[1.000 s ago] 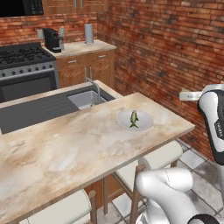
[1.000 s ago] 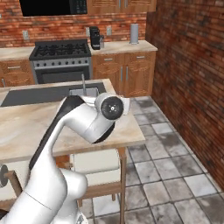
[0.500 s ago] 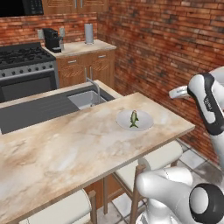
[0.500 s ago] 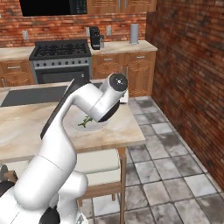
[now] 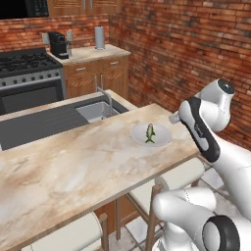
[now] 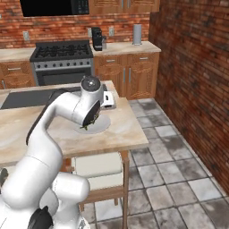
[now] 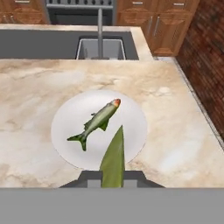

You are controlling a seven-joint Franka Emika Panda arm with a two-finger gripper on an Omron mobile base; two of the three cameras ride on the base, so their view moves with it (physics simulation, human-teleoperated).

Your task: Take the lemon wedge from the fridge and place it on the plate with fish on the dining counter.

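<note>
Lemon wedge (image 7: 113, 159) clamped between gripper (image 7: 113, 176) tips, held above near rim of plate with fish (image 7: 131, 109); plate set near right end of dining counter (image 5: 73, 166), beside sink (image 5: 98, 111); hold judged as pre-release alignment; fish (image 7: 98, 120) left clear.

There is one plate (image 7: 99, 129), one fish (image 7: 97, 121) and one lemon wedge (image 7: 113, 161). There is one sink (image 5: 98, 111) with one faucet (image 5: 106, 97), one stove (image 5: 28, 77) and two stools (image 5: 169, 184).
</note>
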